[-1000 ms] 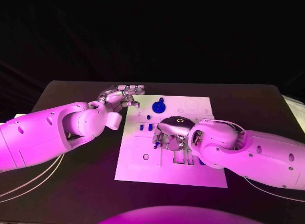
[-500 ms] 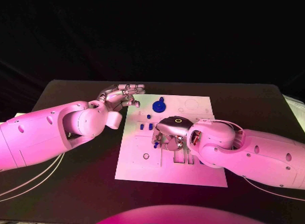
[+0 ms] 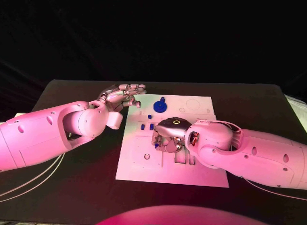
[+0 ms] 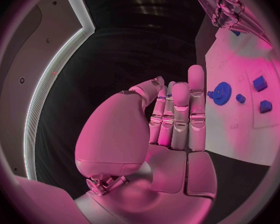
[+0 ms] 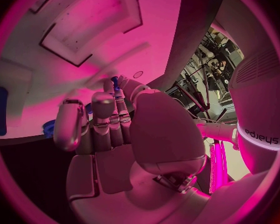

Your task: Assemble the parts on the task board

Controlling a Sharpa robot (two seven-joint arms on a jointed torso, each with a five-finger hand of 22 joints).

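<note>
The white task board (image 3: 194, 105) lies mid-table. A blue gear (image 3: 160, 107) stands near its far edge, with small blue parts (image 3: 147, 126) just nearer me. My right hand (image 3: 168, 135) hovers over the board's middle, fingers pointing down. In the right wrist view my right hand (image 5: 109, 134) pinches a small blue part (image 5: 115, 82) at its fingertips above the board (image 5: 84, 30). My left hand (image 3: 123, 96) is at the board's far left corner. In the left wrist view my left hand (image 4: 171, 119) has straight, empty fingers beside the gear (image 4: 222, 92) and blue blocks (image 4: 259, 83).
Black table (image 3: 72, 187) surrounds the board on all sides. Cut-out slots (image 3: 184, 159) mark the board's near half, partly hidden under my right arm. Loose cables (image 3: 32, 180) trail under my left arm.
My right hand has shifted a little to the left over the board, still pinching the small blue part. The left hand has stayed put.
</note>
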